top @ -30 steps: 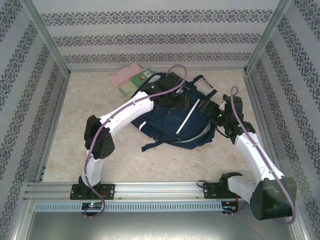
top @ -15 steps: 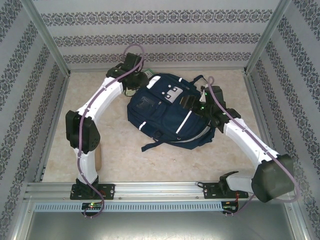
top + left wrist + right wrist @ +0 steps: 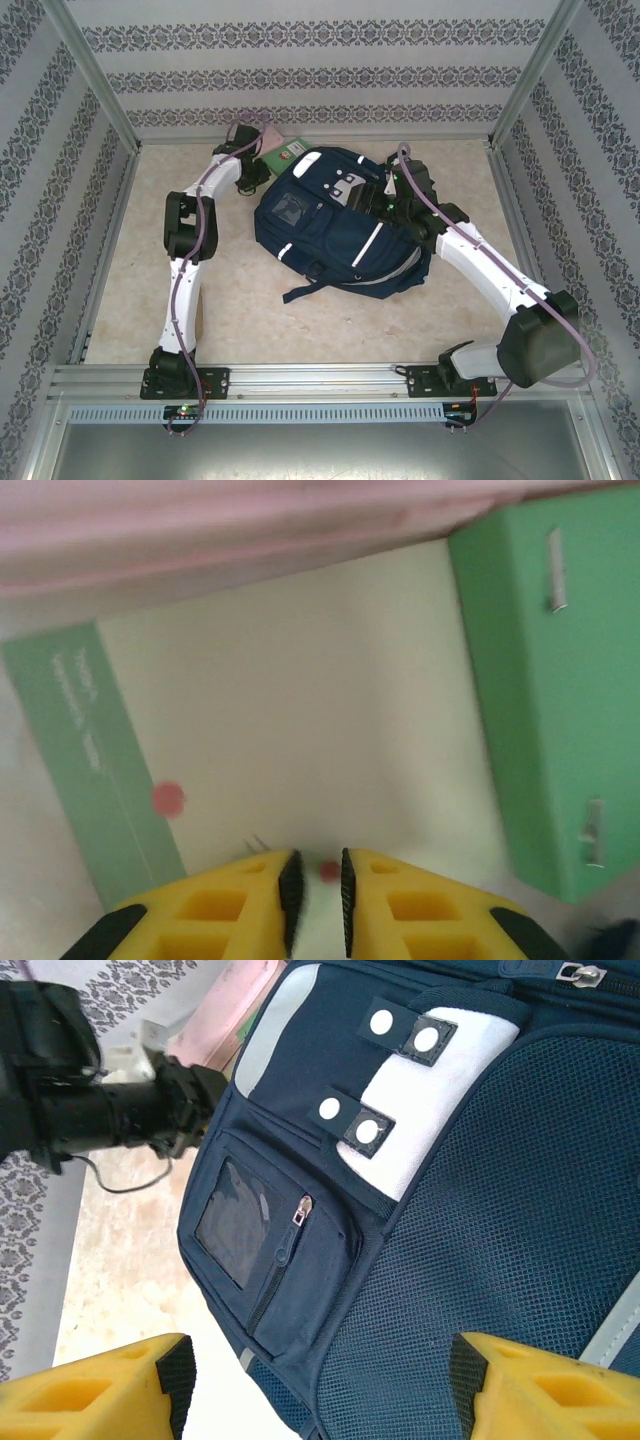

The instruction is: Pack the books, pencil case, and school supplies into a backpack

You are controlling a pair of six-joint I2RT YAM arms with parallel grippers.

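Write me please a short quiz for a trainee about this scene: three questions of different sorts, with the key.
1. True or false: the right pincer is shut on a strap.
2. What lies under the left pincer? A) a pale book with a green stripe B) scissors C) a bottle
3. What colour is the pencil case?
Key: 1 false, it stands open by the backpack; 2 A; 3 pink.
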